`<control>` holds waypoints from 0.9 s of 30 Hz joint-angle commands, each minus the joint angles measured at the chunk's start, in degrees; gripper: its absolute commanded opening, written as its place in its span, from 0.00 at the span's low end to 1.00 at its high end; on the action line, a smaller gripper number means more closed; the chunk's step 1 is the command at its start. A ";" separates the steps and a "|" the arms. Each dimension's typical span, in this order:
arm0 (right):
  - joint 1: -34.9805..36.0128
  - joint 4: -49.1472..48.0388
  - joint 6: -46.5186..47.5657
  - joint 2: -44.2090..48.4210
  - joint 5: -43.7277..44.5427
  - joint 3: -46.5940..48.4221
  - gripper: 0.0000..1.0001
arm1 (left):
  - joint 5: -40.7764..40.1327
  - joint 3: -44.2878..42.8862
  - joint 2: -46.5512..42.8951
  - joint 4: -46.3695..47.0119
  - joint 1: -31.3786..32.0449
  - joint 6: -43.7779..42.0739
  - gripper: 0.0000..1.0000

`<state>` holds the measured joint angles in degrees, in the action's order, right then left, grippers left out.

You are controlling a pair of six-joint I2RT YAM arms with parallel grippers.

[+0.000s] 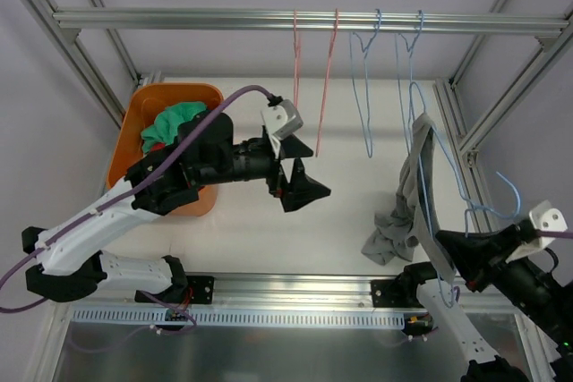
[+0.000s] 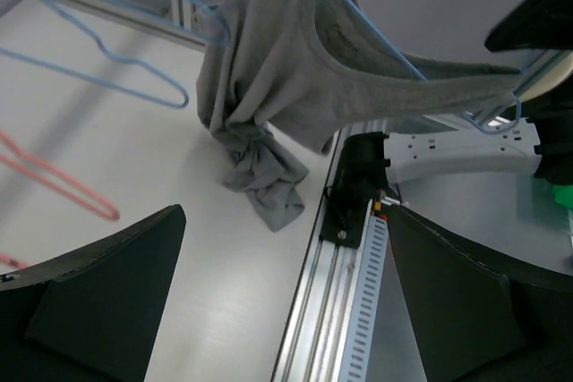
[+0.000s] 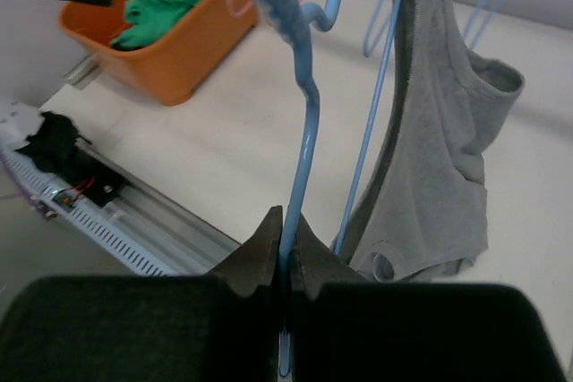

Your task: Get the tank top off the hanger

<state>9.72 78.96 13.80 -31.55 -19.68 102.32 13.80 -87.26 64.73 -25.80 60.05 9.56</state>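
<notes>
The surface [image 1: 233, 230] carries the bunched hem of the gray tank top [image 1: 419, 176], which hangs upright on the blue hanger [image 3: 306, 140]. The right claw [image 3: 286, 241] grasps that hanger's wire. The left claw [image 2: 286, 221], released, faces the top from well to its left.

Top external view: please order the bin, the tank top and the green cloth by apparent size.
1. bin, partly hidden
2. tank top; it hangs nearer the camera, so its rank against the bin is unsure
3. green cloth, clearly smallest
</notes>
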 commanded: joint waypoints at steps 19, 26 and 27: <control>18.67 0.32 0.79 -13.18 -4.41 14.92 0.00 | -26.02 -11.19 14.55 23.16 12.37 -17.30 0.64; 19.02 0.14 0.61 -17.40 5.08 17.91 0.00 | -27.59 -5.20 11.39 24.48 12.37 -16.86 0.75; 19.02 0.23 0.52 -18.27 4.05 17.74 0.00 | -29.25 -4.41 10.95 24.83 12.37 -17.03 0.75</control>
<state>28.40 80.01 14.00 -47.81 -19.51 118.48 -11.53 -93.51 79.24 -4.95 71.70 -6.68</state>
